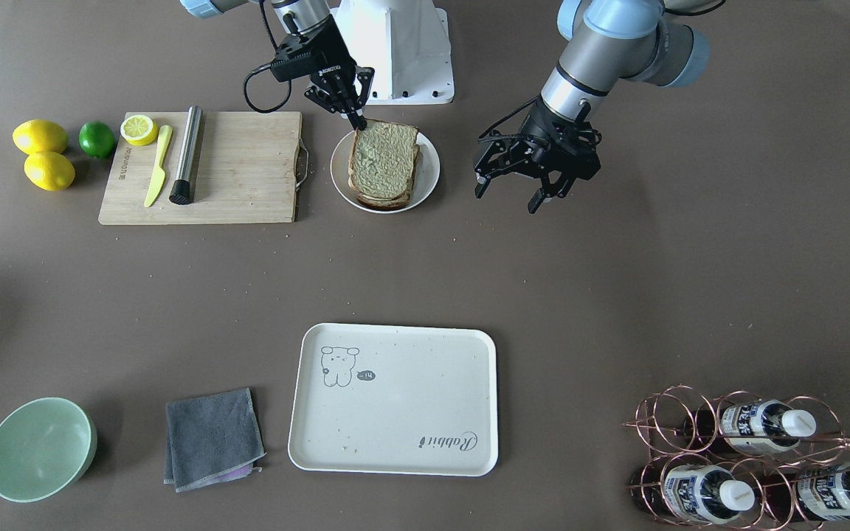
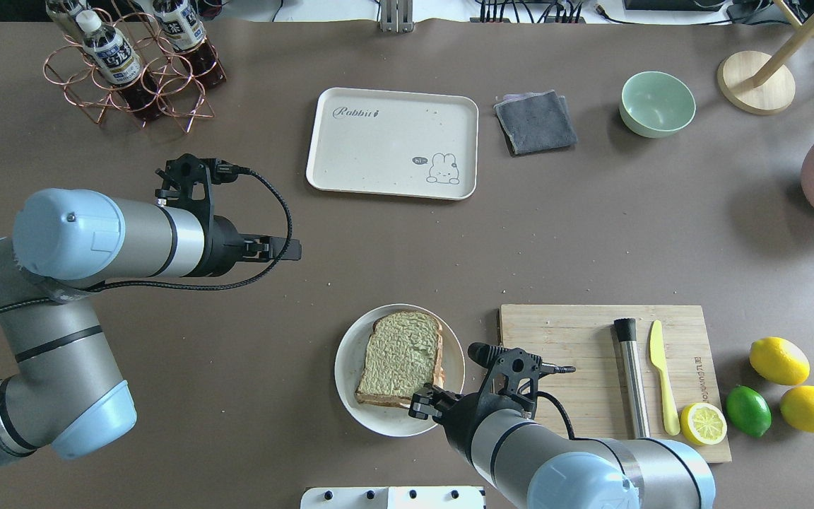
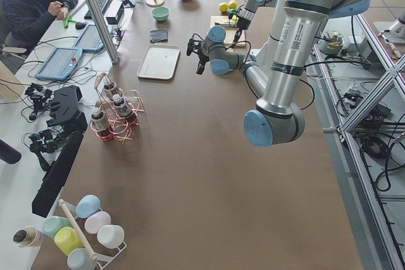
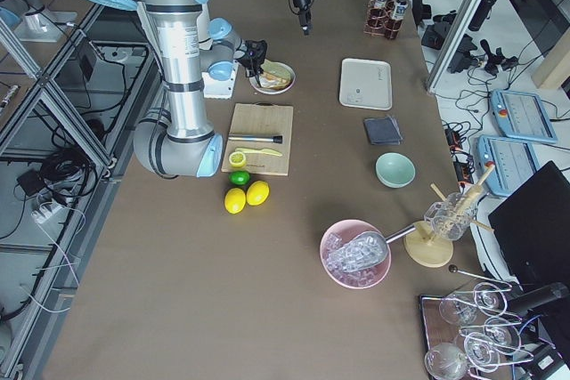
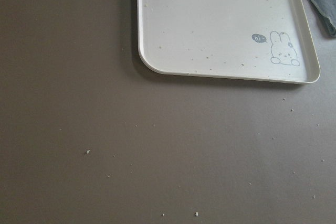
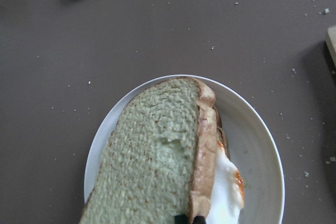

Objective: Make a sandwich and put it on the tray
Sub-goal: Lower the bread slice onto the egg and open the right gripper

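Observation:
The sandwich [image 1: 384, 158] lies on a round white plate [image 1: 429, 158]: two greenish-tan slices, with white egg and orange yolk showing at the edge in the right wrist view [image 6: 157, 150]. My right gripper [image 1: 357, 124] is at the sandwich's back corner, shut on the top slice's crust [image 6: 207, 145]. My left gripper [image 1: 517, 195] hangs open and empty above bare table beside the plate. The cream tray [image 1: 393, 398] with the "Rabbit" script sits empty at the far side, and also shows in the left wrist view [image 5: 226, 24].
A wooden cutting board [image 1: 248, 169] beside the plate holds a yellow knife [image 1: 158, 166], a metal muddler [image 1: 187, 155] and a lemon half [image 1: 139, 130]. Lemons and a lime lie beyond it. A grey cloth [image 1: 212, 436], green bowl [image 1: 40, 448] and bottle rack [image 1: 757, 457] flank the tray.

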Available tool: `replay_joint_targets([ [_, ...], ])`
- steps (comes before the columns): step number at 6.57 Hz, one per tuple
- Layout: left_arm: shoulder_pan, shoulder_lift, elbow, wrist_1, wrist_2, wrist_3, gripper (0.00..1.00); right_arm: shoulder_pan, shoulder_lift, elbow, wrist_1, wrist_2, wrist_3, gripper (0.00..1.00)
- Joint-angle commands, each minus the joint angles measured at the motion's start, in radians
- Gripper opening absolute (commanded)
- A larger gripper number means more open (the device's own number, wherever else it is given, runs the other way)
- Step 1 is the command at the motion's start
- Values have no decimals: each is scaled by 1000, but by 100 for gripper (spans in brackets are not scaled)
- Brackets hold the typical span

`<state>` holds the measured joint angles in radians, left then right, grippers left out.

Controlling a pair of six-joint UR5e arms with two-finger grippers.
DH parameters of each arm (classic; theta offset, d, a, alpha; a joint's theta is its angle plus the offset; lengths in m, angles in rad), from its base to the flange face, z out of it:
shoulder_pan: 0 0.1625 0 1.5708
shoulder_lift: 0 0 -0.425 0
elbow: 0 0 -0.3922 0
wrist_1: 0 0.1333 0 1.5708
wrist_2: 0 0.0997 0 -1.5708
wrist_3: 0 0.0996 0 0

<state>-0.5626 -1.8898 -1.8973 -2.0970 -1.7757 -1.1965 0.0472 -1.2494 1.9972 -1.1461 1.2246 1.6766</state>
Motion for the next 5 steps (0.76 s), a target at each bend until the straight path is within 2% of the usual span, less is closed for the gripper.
replay_joint_targets([
  [1,1,1,-2,0,1,0,99,0,7,-12,3,-4,2,0],
  [3,1,2,-2,-3,1,0,99,-1,7,-18,8,-4,2,0],
  [4,1,2,-2,-3,1,0,99,-1,-7,-21,6,-8,-8,99],
  [5,1,2,-2,-3,1,0,99,2,-7,-23,8,-20,-11,100],
])
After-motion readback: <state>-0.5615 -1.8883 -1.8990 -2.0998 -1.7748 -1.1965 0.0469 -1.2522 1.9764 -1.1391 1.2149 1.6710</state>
